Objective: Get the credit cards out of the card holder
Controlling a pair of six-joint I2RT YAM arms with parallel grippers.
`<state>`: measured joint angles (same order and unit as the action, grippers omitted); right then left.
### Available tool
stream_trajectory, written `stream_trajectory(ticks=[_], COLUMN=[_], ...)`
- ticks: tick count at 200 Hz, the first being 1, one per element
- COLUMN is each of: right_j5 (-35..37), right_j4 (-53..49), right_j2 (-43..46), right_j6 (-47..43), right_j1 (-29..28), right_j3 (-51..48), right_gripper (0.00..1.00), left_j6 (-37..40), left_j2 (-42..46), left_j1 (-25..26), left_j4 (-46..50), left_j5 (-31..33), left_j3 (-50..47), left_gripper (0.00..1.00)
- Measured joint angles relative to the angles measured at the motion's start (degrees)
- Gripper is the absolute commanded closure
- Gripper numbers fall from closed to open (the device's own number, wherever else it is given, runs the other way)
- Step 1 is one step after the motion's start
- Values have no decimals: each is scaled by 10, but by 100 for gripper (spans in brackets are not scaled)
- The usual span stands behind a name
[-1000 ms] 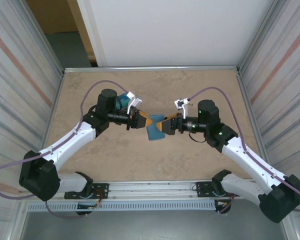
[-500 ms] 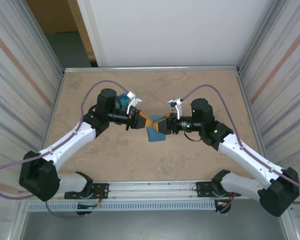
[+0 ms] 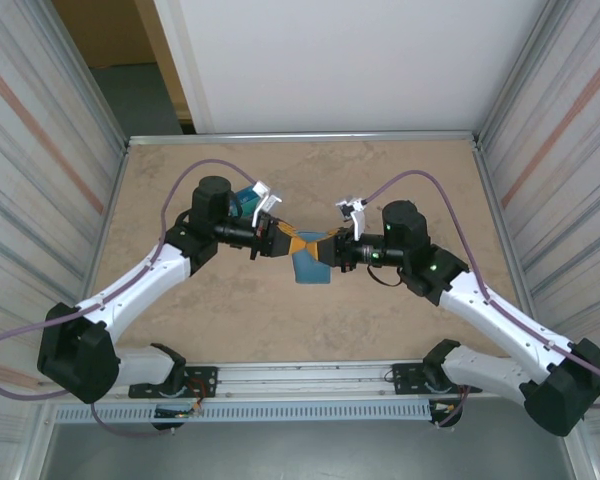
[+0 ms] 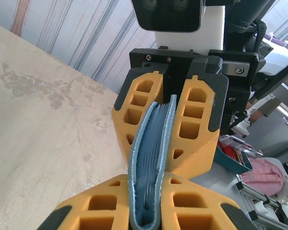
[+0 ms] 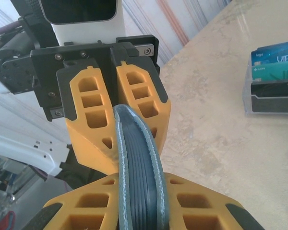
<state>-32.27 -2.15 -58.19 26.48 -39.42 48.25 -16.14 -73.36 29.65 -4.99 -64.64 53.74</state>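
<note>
The teal-blue card holder [image 3: 310, 264] hangs above the middle of the table, held from both sides. My left gripper [image 3: 286, 243] is shut on its left edge and my right gripper [image 3: 326, 248] is shut on its right edge. In the left wrist view the card holder [image 4: 152, 143] runs edge-on from my left gripper [image 4: 146, 194] up into the right gripper [image 4: 169, 112]. In the right wrist view the card holder [image 5: 138, 148] is clamped in my right gripper [image 5: 140, 194], with the left gripper [image 5: 114, 103] opposite. Between its flaps only stacked grey-blue edges show; credit cards inside cannot be told apart.
A small black stand with blue and teal cards [image 5: 273, 81] sits on the table; in the top view this stand [image 3: 245, 200] lies just behind the left arm. Striped walls close in the table [image 3: 400, 180] on both sides.
My right arm has moved left to the card holder and its jaws have closed on the holder's right edge. The left gripper has kept its grip and hardly moved.
</note>
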Motion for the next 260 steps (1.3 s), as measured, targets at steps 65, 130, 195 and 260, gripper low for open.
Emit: stream_trajectory(ticks=[65,130,195,260], right_j5=[43,76,96,67], right_j4=[4,3,6,9], right_j2=[26,51,59,33], right_j6=[10,16,40,50], right_j1=[-4,-4,18,21], right_j3=[-15,-24,-24,-24], right_gripper=[100,100,100,100], left_j6=[-37,-47,-49,-87], left_j2=[0,31,42,28], left_j1=[-4,-9,65,72], left_j4=[-28,-30,-45,-134], left_j5=[34,68,114,129], left_j3=[0,-36,-99,-119], left_gripper=[47,24,14,29])
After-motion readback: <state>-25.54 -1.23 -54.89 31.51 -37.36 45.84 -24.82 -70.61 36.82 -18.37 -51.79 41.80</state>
